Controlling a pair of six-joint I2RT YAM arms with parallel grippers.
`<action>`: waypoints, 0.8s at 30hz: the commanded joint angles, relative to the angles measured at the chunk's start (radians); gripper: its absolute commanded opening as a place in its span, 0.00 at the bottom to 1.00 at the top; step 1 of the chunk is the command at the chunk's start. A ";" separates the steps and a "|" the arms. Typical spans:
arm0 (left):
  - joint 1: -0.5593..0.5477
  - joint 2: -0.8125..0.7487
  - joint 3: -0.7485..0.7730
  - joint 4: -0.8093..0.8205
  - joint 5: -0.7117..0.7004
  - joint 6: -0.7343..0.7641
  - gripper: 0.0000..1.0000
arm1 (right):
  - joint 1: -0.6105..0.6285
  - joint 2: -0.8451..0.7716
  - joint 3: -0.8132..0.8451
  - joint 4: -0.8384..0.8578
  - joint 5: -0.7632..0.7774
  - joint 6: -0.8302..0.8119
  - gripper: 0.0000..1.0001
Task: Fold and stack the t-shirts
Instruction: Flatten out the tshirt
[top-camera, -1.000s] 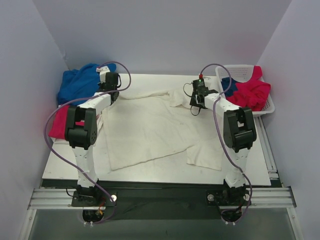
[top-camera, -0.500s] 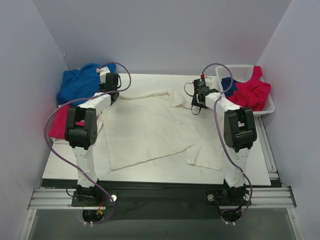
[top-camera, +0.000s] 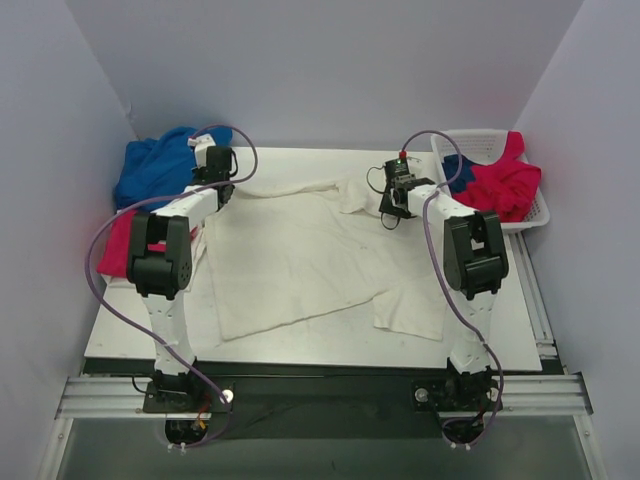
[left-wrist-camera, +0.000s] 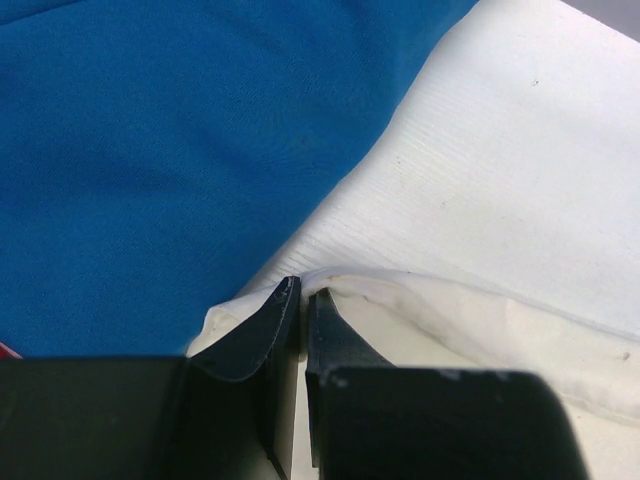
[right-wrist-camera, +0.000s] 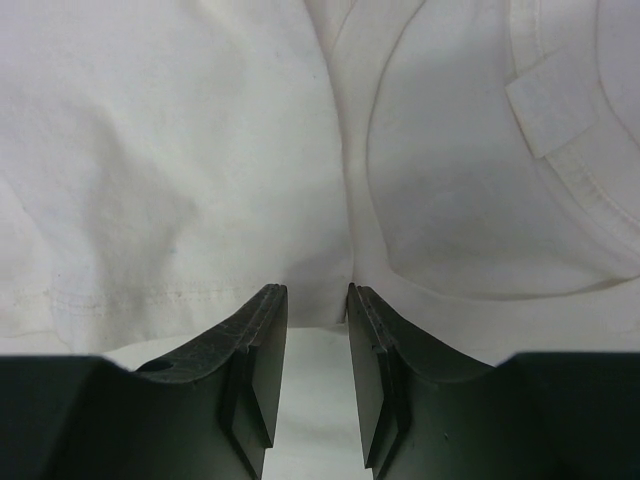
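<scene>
Looking down from the top external camera, we see the white t-shirt (top-camera: 300, 250) spread open across the middle of the table (top-camera: 330, 340), rumpled along its far edge. The left gripper (top-camera: 226, 190) sits at the shirt's far-left corner and the right gripper (top-camera: 392, 212) at its bunched far-right part. A blue t-shirt (top-camera: 155, 170) is heaped at the table's far-left corner, with a red garment (top-camera: 118, 245) just below it at the left edge. At the far right stands a white basket (top-camera: 470, 137) holding a red t-shirt (top-camera: 500, 185) and a bit of dark blue cloth (top-camera: 458, 170).

Through the left wrist camera, we find the left gripper (left-wrist-camera: 302, 298) clenched on the white t-shirt (left-wrist-camera: 500, 200). The jaws stand nearly together, with the thin rolled edge of the cloth caught at their tips. The blue t-shirt (left-wrist-camera: 180, 150) fills the upper left of this view and touches the white one.

Through the right wrist camera, we see the right gripper (right-wrist-camera: 316, 300) with its jaws a narrow gap apart. The hem of the white t-shirt (right-wrist-camera: 180, 150) lies right at the tips, and a crease runs down into that gap. The jaws do not yet pinch the cloth. The shirt's neckband (right-wrist-camera: 560, 110) curves along the upper right.
</scene>
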 joint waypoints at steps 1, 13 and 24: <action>0.012 -0.069 -0.007 0.038 0.014 -0.014 0.00 | -0.011 0.023 0.056 -0.027 0.000 0.022 0.31; 0.021 -0.074 -0.011 0.039 0.020 -0.017 0.00 | -0.015 0.026 0.048 -0.063 0.010 0.049 0.29; 0.021 -0.075 -0.017 0.038 0.021 -0.018 0.00 | -0.015 0.043 0.040 -0.073 -0.010 0.071 0.21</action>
